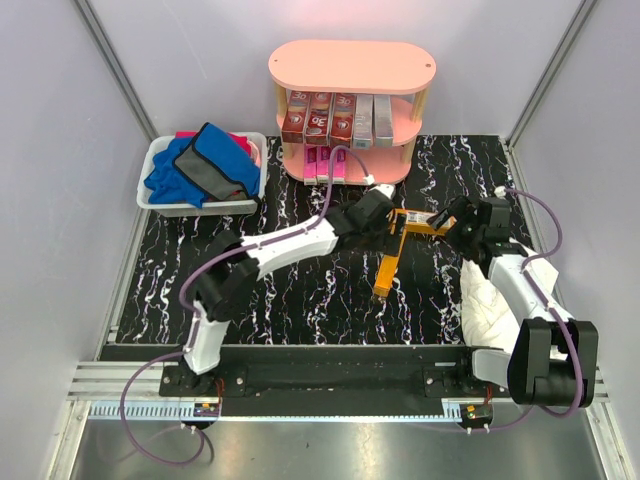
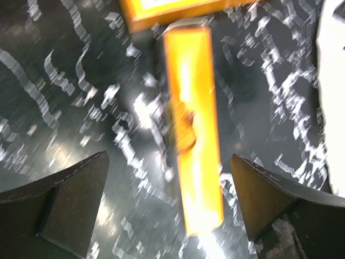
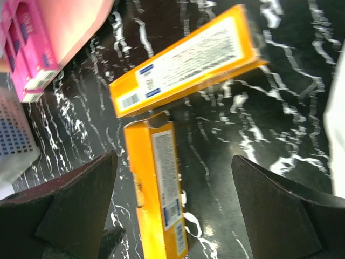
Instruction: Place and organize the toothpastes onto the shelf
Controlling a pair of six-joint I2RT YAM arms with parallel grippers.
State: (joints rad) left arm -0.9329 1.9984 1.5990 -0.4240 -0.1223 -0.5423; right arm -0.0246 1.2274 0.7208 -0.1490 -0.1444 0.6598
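Left claw [image 2: 168, 159] wide open, empty, over orange box [image 2: 194, 108] in front of shelf [image 1: 350, 65]. I'd centre, descend, pinch its long sides. Right claw [image 3: 173, 156] likewise open, empty.

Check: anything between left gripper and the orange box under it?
Nothing visible. The left gripper is open straight above the orange box on the table; a second orange box lies across its far end, outside the jaws.

Open black white-veined counter [image 1: 300, 300] lies at my near left, but two long orange cardboard boxes [image 1: 389, 268] lie in an L between my arms, and the salmon-pink three-tier oval shelf [image 1: 350, 65] has room on its bottom tier right of the pink boxes.
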